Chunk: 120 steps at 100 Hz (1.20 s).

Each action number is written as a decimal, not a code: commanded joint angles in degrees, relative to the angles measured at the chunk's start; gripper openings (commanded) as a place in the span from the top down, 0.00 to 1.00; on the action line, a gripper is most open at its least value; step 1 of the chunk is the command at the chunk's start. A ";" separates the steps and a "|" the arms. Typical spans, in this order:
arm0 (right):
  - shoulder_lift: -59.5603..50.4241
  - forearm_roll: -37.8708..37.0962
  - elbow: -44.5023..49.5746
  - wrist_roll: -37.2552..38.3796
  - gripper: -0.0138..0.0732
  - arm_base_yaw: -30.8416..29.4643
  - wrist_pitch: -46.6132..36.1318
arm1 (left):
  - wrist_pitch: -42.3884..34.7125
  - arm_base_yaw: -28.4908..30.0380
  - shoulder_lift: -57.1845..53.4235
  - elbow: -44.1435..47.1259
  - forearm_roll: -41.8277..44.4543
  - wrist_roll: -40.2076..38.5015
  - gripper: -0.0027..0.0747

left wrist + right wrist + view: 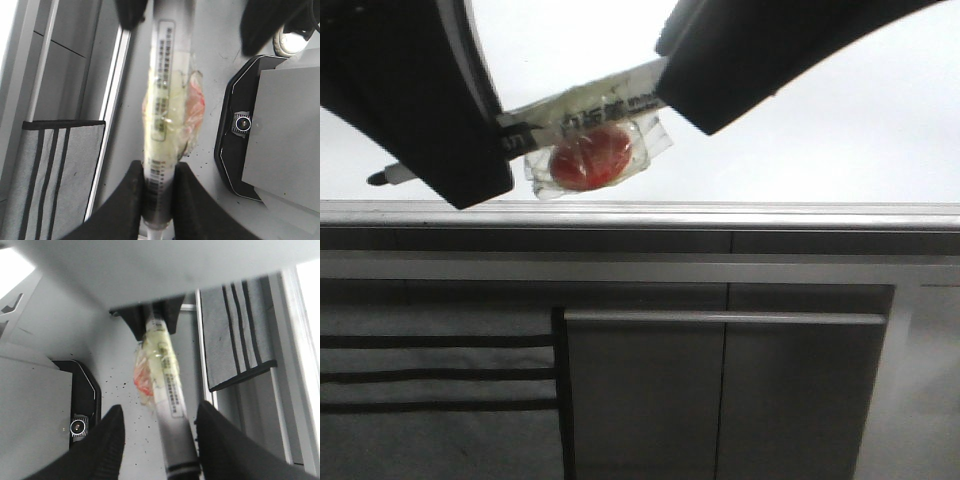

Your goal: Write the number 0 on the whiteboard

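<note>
The whiteboard is the glossy white surface behind both arms, with a grey metal edge strip along its near side. No number 0 shows on it. A white marker pen hangs slanted above it, black tip toward the left, with a red pad taped under its barrel. My left gripper is shut on the pen near its tip end. My right gripper is open with its fingers on either side of the pen's other end; the pen lies nearer one finger.
Below the edge strip are dark grey cabinet panels with a long bar handle. A grey cloth with dark stripes hangs at the lower left. A black camera mount sits beside the pale speckled surface under the pen.
</note>
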 commanded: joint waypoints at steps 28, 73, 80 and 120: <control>0.00 2.10 -1.98 -0.60 0.57 0.09 -3.35 | -7.25 -0.48 -1.77 -1.82 -0.05 0.31 0.99; 0.00 2.46 -1.98 -0.60 0.73 0.09 -2.75 | -9.29 -0.48 -1.77 -1.82 -0.05 1.32 0.99; 0.00 2.46 -1.98 -0.60 0.82 0.09 -2.75 | -9.29 -0.48 -1.77 -1.82 -0.05 1.32 0.99; -0.91 2.46 -1.98 0.04 0.92 -0.45 -3.23 | -10.41 -0.23 -1.93 -1.82 -0.05 0.92 0.61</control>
